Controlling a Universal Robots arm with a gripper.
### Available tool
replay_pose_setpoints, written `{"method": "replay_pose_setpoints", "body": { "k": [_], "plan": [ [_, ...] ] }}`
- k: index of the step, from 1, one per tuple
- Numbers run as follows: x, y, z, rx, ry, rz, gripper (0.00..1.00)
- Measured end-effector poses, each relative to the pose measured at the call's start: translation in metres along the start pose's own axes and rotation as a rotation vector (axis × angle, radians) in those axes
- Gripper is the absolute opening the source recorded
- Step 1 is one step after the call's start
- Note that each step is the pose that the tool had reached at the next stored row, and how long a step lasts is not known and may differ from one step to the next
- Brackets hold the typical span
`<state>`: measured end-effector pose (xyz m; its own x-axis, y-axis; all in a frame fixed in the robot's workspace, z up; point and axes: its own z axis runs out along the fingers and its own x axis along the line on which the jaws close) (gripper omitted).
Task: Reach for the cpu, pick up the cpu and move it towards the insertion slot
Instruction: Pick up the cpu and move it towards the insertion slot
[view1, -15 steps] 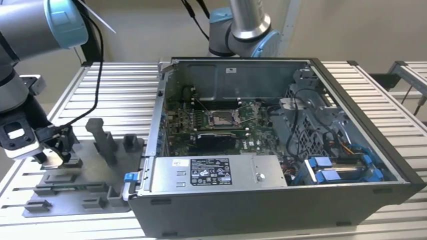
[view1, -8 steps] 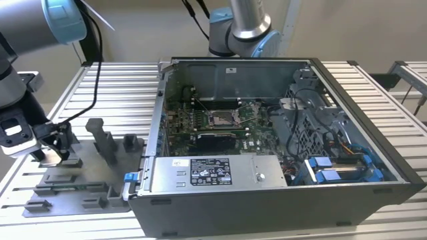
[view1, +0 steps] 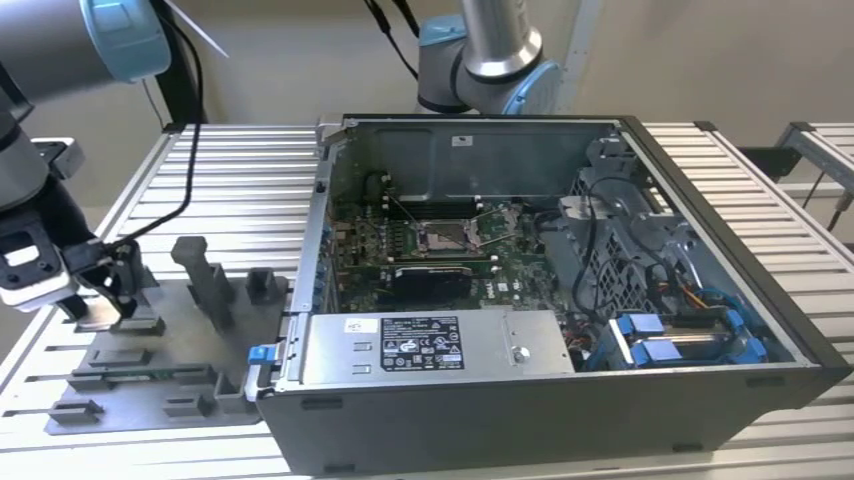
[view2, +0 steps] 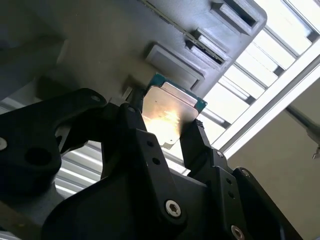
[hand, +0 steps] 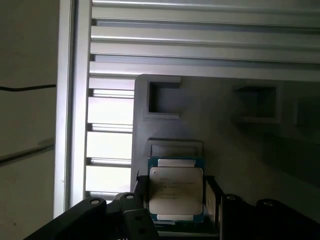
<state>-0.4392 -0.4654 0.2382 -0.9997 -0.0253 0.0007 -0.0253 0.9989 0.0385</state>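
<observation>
Small flat silvery-grey square cpu (hand: 176, 192) sits clamped between the black claw's (view1: 104, 305) two fingers, at the grey plastic fixture tray (view1: 147, 410), 9 o'clock from the open black computer case (view1: 534, 410) in the exterior view.

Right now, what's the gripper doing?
Gripper: closed on the cpu, a finger on each side.

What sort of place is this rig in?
Probably a robotics lab or test cell for PC assembly: an open computer case sits on a slatted aluminium table, a grey fixture tray lies beside it, and the gripper holds the cpu over that tray.
</observation>
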Motion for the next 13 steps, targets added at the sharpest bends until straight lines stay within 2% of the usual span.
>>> {"method": "replay_pose_setpoints", "body": {
  "k": [8, 13],
  "plan": [
    [0.0, 0.0002, -0.0052, 0.0, 0.0, 0.0, 0.0],
    [0.0, 0.0004, -0.0119, 0.0, 0.0001, 0.0, 0.0]
  ]
}}
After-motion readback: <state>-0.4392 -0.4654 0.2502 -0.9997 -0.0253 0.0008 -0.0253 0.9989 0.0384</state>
